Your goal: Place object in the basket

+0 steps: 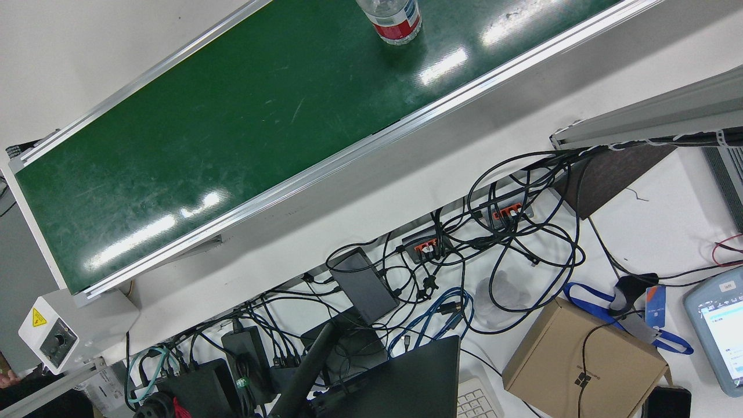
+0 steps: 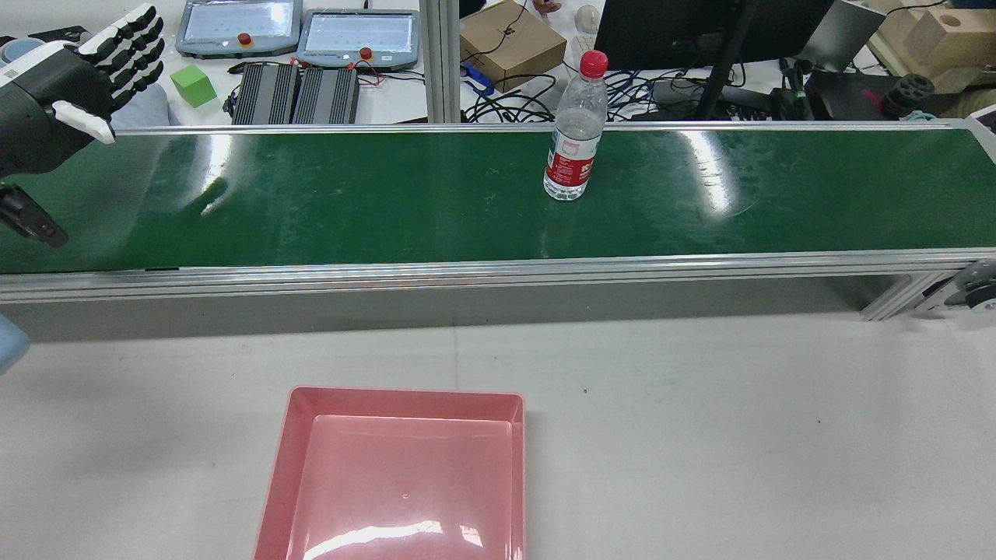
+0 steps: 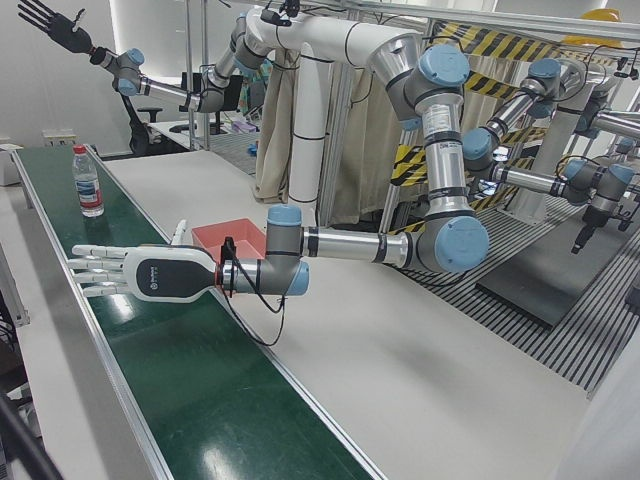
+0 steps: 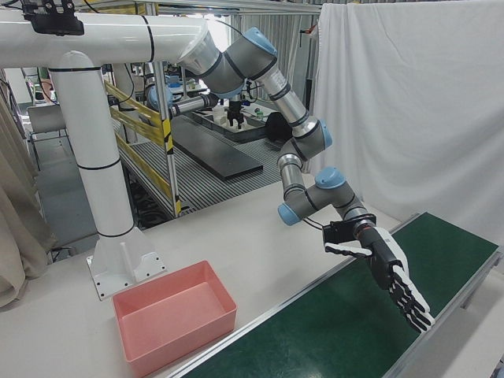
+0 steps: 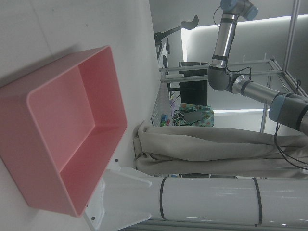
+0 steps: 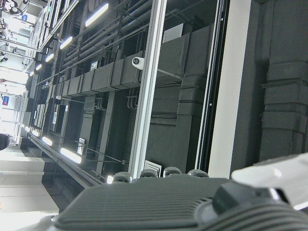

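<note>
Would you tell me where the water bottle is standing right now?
In the rear view, the water bottle stands upright on the green conveyor belt, right of centre about midway between its rails, well away from the pink basket.

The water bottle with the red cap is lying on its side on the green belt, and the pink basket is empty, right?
Not quite. The water bottle is standing upright on the green belt, red cap on top, not lying on its side; the rear view shows it. The rest is right: the pink basket is empty.
</note>
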`<state>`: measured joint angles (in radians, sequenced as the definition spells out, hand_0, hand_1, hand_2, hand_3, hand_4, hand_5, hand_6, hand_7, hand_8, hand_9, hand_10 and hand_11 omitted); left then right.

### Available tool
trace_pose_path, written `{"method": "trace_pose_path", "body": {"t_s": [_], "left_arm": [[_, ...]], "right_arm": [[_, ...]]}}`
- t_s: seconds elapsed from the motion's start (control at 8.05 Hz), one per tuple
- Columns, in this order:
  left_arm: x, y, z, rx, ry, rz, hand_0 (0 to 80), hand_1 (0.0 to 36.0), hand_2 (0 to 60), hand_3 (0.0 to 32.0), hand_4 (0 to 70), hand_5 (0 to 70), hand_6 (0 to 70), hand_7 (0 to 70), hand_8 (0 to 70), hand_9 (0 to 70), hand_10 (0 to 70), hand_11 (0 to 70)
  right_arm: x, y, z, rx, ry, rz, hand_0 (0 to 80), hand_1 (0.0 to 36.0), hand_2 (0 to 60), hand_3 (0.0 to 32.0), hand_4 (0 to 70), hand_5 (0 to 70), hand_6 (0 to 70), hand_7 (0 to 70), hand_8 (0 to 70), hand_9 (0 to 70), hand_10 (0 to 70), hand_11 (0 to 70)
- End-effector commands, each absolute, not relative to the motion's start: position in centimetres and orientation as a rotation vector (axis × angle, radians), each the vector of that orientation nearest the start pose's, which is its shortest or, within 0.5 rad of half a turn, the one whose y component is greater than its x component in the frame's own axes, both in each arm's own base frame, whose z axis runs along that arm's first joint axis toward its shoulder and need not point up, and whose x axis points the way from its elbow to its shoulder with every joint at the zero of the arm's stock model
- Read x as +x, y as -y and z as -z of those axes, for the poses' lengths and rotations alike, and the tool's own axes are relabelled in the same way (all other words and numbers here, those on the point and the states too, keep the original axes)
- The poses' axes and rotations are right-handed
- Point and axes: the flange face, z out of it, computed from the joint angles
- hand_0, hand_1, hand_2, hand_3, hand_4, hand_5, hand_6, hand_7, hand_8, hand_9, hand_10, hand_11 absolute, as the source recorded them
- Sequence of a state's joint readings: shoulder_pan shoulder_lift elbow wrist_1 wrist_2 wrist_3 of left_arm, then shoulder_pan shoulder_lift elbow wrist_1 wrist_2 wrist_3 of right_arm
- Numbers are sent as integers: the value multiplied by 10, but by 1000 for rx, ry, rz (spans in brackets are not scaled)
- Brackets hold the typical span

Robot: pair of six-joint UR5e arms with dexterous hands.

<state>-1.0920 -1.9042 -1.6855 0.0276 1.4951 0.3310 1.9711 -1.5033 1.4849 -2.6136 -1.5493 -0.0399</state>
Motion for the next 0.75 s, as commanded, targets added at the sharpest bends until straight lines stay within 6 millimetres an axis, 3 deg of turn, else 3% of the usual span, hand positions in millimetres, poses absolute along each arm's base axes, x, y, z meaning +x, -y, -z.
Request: {"method": "trace_pose_path", "body": {"t_s": [0.0,0.62], "left_arm": [[166,619,-453,-118,-2347,1456,507,29,0,26,0,45,0,0,3,8,1,11],[166,622,-460,-115,-2341,1462,507,33,0,18,22,54,0,0,23,22,6,20]], "right_arm": [[342,460,-632,-572,-2484,1467,0,0,0,0,0,0,0,0,0,0,0,0],[342,460,-632,-573,-2486,1465,0,0,0,0,0,0,0,0,0,0,0,0]]}}
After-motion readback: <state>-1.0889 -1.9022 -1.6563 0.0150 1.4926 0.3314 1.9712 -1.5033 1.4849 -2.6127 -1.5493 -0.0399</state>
